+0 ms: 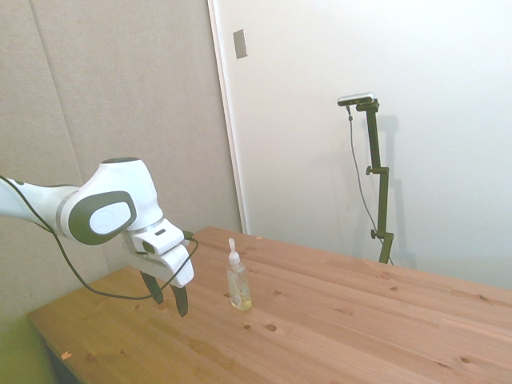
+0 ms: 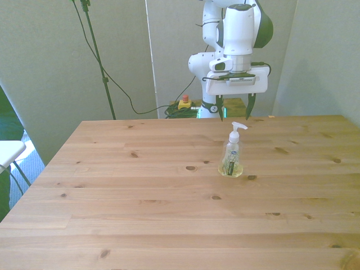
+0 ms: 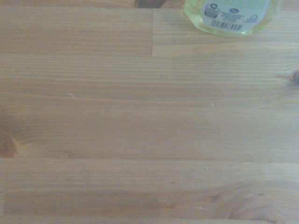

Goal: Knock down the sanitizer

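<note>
Gripper [image 2: 235,106] down, fingers apart

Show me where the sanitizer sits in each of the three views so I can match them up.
Side view: the sanitizer stands upright on the table, left of centre, just right of the gripper.
Front view: upright, right of centre, in front of the gripper.
Wrist view: only its labelled base shows, at the frame's edge.
Shared landmark: the dark knot by its base, in front and wrist views.

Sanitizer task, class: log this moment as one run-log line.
sanitizer: upright on table, untouched | gripper: open, beside bottle, apart, above table | knock-down: not yet done
</note>
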Available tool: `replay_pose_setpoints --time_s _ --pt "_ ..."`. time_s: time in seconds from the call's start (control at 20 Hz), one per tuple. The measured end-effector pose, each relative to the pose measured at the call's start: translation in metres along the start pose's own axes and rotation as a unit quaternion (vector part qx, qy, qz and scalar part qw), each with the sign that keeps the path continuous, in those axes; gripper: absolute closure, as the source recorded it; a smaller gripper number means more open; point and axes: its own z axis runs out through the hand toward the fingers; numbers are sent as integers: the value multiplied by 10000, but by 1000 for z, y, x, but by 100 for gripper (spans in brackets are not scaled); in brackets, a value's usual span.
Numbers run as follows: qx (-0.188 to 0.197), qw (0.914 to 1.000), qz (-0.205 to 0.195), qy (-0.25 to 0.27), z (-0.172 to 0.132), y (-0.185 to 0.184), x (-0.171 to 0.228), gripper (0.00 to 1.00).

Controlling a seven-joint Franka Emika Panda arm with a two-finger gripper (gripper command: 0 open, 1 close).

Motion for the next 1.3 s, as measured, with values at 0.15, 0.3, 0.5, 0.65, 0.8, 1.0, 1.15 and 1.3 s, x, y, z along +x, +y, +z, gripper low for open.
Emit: replay_pose_setpoints --time_s 0.15,0.3,0.5,0.65,0.8,1.0,1.15,1.3 --pt "-13 10000 -1 -7 1 0 1 0" --pt "-12 10000 58 -10 4 -3 8 100" --pt "-17 9998 179 6 9 -10 25 100" --pt "-80 9996 267 48 14 -16 35 100" --pt "-94 9992 365 91 16 -20 44 100" --pt "-155 9985 483 183 18 -26 57 100" --pt "-203 9979 571 215 21 -33 68 100" --pt "-238 9976 617 211 28 -41 79 100"
